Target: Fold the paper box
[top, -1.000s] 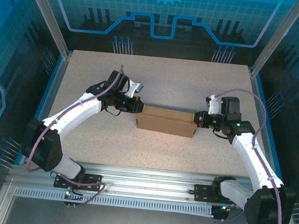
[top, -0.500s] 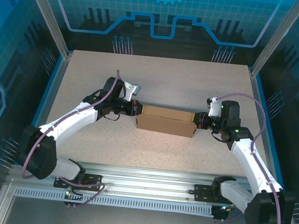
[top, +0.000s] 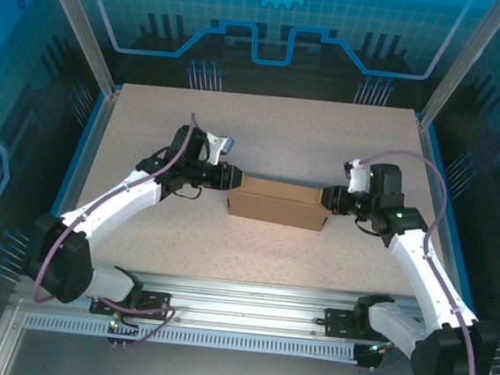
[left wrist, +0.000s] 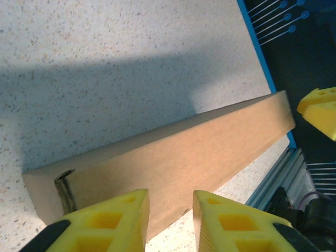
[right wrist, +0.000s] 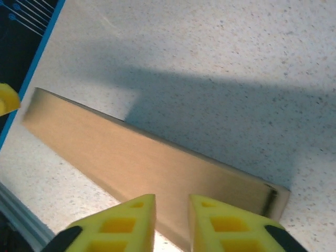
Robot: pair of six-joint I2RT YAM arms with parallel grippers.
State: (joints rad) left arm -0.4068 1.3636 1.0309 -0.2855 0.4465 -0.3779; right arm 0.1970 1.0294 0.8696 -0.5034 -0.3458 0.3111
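The paper box lies folded shut as a long, shallow brown carton in the middle of the table, lengthwise left to right. My left gripper sits at its left end, the right gripper at its right end. In the left wrist view the left gripper stands open by a narrow gap, just above the box, with nothing between its fingers. The right gripper is likewise open by a narrow gap over the box, holding nothing.
The speckled tabletop stretches behind and in front of the box. A blue rim and metal frame posts border the table left and right. An aluminium rail with both arm bases runs along the near edge.
Both grippers have gone from shut to slightly open at the box's ends. The left gripper has barely shifted. The box has stayed in place.
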